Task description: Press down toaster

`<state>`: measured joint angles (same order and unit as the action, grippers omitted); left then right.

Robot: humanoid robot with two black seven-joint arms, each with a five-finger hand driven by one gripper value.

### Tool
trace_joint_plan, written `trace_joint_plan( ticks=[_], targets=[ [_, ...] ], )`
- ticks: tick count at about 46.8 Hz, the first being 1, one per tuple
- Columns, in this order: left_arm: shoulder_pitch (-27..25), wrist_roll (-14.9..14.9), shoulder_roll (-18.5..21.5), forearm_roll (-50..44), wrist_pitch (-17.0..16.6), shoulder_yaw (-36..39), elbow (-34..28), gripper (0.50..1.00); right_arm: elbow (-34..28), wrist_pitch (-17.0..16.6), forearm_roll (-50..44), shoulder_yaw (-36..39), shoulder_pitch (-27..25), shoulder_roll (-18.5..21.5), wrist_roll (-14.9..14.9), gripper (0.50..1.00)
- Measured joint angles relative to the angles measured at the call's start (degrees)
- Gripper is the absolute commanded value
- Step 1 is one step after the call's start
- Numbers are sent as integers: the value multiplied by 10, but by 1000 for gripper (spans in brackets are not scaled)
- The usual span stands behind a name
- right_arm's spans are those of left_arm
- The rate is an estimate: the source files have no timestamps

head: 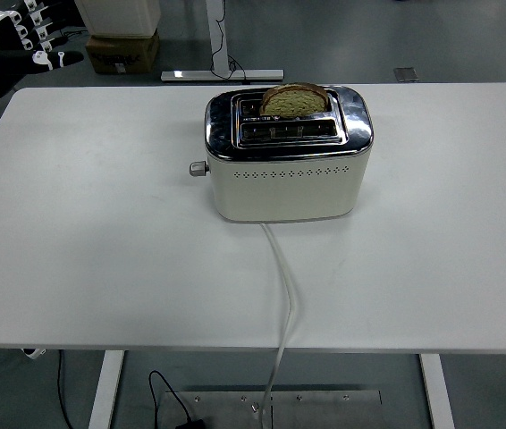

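Note:
A cream toaster [287, 174] with a chrome top stands at the middle of the white table [101, 259]. A slice of bread [295, 99] sticks up out of its far slot; the near slot is empty. Its small lever knob [198, 168] juts from the left end, in the raised position. My left hand [22, 43] is at the top left corner of the picture, beyond the table's far left corner and far from the toaster, fingers spread and empty. The right arm is out of view.
The toaster's white cord [282, 286] runs from its front over the table's near edge to the floor. A cardboard box [121, 49] and a desk leg base [222, 75] stand on the floor behind the table.

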<state>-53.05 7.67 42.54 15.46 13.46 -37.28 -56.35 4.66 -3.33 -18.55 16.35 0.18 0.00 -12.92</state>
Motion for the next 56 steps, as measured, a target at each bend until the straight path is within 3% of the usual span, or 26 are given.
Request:
trace_joint_plan(
  ticks=[15,29,56],
  targets=[
    [21,2,-2,-58,1,0,21,1000,0,0,0,0,0,0,0,998],
    [46,43,-8,-89,1,0,38,1000,0,0,0,0,0,0,0,998],
    [71,46,-16,-126,1,0,58,1000,0,0,1,1,0,0,0,998]
  ],
)
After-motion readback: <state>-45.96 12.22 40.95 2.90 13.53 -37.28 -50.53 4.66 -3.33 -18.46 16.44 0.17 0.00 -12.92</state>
